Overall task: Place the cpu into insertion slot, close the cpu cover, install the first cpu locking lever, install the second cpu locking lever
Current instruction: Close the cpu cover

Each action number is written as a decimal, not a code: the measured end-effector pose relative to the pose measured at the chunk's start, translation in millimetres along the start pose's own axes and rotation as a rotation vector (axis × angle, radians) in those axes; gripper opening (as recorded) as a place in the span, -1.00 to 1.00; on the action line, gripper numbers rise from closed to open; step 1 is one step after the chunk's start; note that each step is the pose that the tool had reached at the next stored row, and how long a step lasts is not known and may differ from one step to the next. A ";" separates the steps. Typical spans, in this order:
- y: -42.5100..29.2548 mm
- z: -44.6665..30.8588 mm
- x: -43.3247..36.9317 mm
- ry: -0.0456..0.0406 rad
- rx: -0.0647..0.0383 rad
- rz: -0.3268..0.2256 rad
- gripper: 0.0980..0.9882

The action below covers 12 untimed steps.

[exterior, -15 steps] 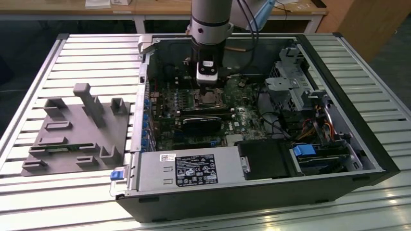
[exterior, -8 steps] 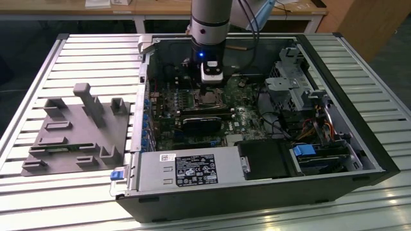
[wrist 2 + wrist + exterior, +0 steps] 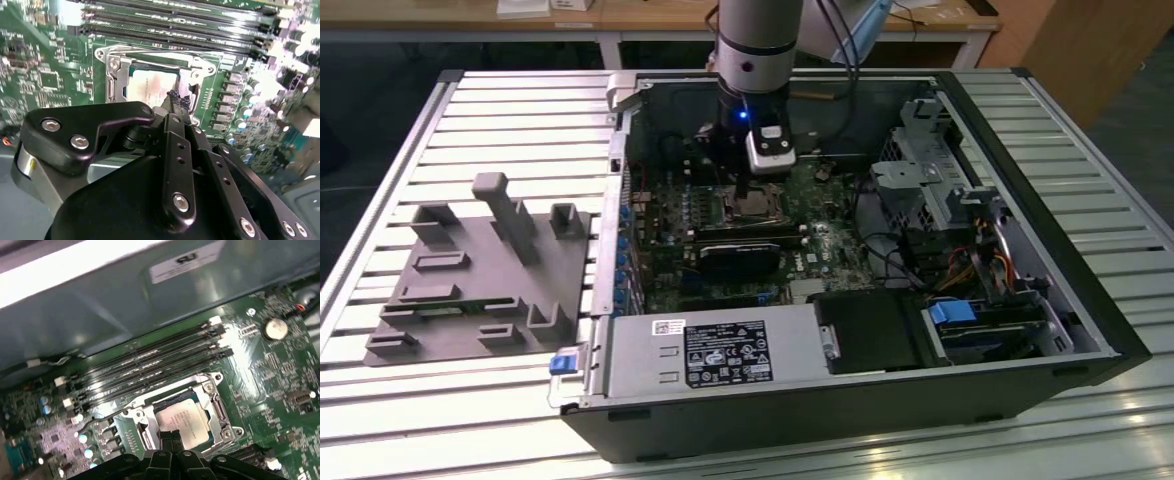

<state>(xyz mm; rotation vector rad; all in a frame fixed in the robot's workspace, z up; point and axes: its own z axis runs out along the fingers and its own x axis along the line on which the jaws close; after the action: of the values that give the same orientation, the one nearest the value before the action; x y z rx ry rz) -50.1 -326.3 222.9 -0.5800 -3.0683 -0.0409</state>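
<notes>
I see the cpu [image 3: 184, 416] flat in the insertion slot [image 3: 148, 436], top up, edges along the memory slots [image 3: 150, 365]; the gripper [image 3: 177, 97], jaws pressed together, hangs just above it.

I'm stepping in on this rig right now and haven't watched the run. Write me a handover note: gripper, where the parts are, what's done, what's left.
Gripper: shut, holding nothing, fingertips just above the cpu.
The cpu lies flat in the insertion slot, silver top up.
The cpu cover still stands open on the memory-slot side.
Done: cpu placed.
Left: close the cover, then the two locking levers. I cannot tell whether either is latched.
</notes>
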 end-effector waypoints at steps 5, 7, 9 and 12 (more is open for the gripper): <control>0.0 0.1 0.0 0.0020 0.002 -0.090 -0.99; 0.0 0.1 0.0 0.0027 0.003 -0.126 -0.99; 0.0 0.2 0.0 0.0035 0.004 -0.163 -0.99; 0.0 0.3 0.0 0.0046 0.005 -0.211 -0.99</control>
<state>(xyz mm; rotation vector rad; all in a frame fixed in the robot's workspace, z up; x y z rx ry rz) -50.1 -326.4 222.6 -0.2537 -3.1099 -0.0375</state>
